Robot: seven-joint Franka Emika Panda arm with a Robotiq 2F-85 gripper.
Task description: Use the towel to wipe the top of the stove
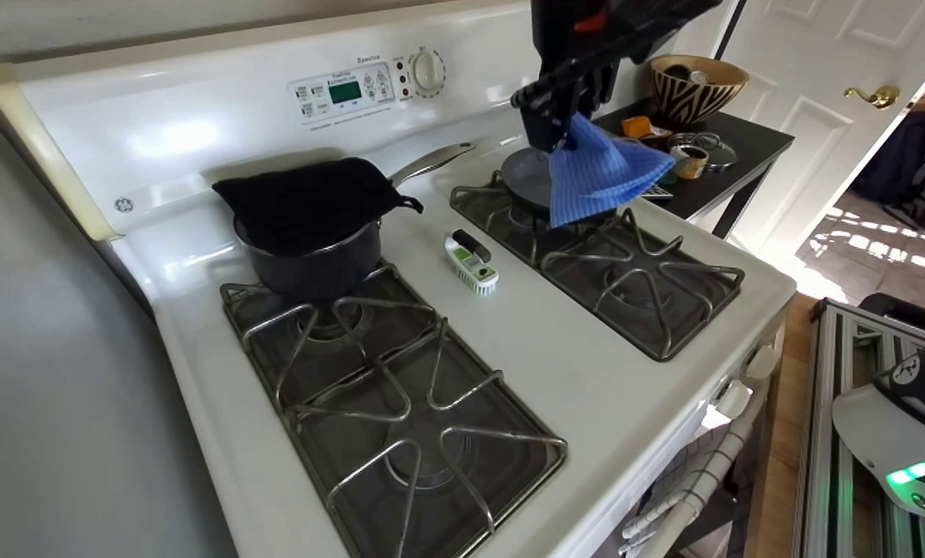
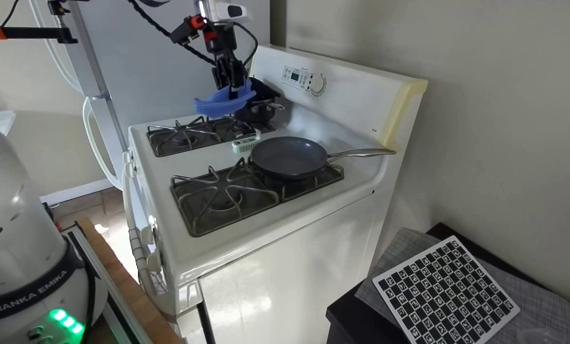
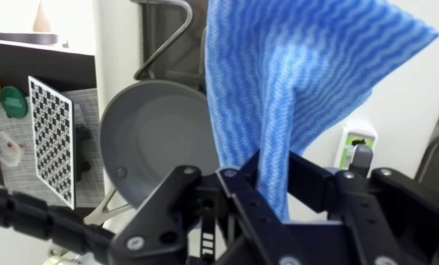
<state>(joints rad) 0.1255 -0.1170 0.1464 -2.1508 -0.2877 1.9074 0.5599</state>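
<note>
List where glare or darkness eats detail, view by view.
In an exterior view, glare whitens part of the back panel, and the black thing on the pot is nearly featureless; in an exterior view, hazy shine marks the side of the stove; in the wrist view, the upper left corner washes out and a highlight fades stripes on the towel.

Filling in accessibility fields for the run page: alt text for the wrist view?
Black jaws pinch a fold of the striped blue towel, held above the white stove. A gray pan shows left of the towel; to its right is a white-and-green brush, partly hidden by the jaws. Farther left is a black-and-white patterned board.
</note>
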